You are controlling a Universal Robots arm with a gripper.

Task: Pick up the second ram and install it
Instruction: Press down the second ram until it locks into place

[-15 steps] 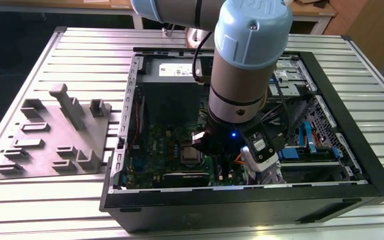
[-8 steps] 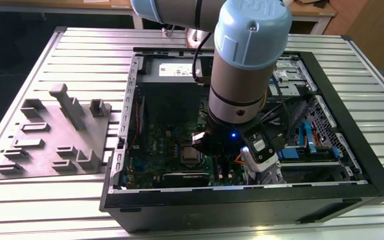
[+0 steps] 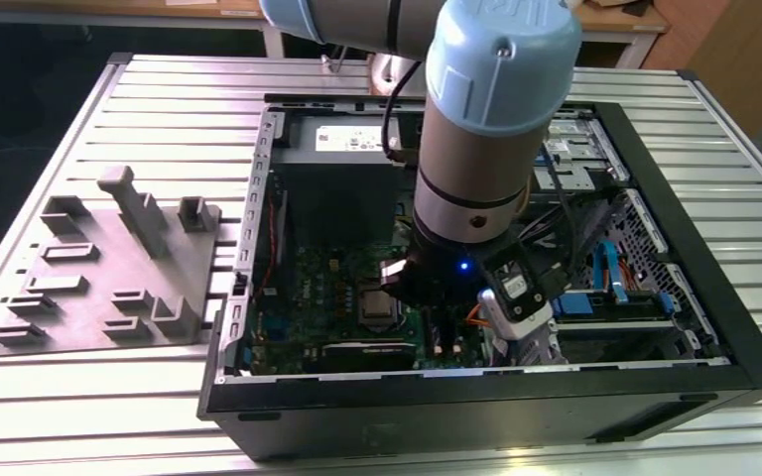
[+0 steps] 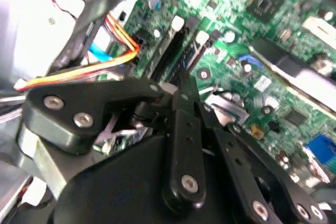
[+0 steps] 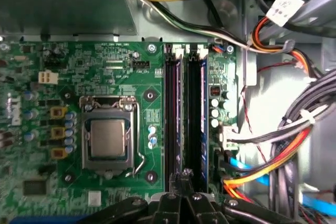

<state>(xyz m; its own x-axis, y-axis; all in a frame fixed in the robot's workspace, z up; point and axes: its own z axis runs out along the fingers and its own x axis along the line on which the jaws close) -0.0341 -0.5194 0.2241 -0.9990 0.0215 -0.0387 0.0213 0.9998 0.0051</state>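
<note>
Inside the open computer case (image 3: 698,327) on the slatted tabletop (image 3: 170,109), the gripper (image 5: 183,179) hangs low over the green motherboard (image 5: 105,66), jaws drawn together with nothing visibly between them. The second ram (image 5: 202,114) sits in its black slot beside the processor socket (image 5: 107,139).

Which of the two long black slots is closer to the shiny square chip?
The slot right beside the chip. The other slot lies beyond it, on the side of the wires.
</note>
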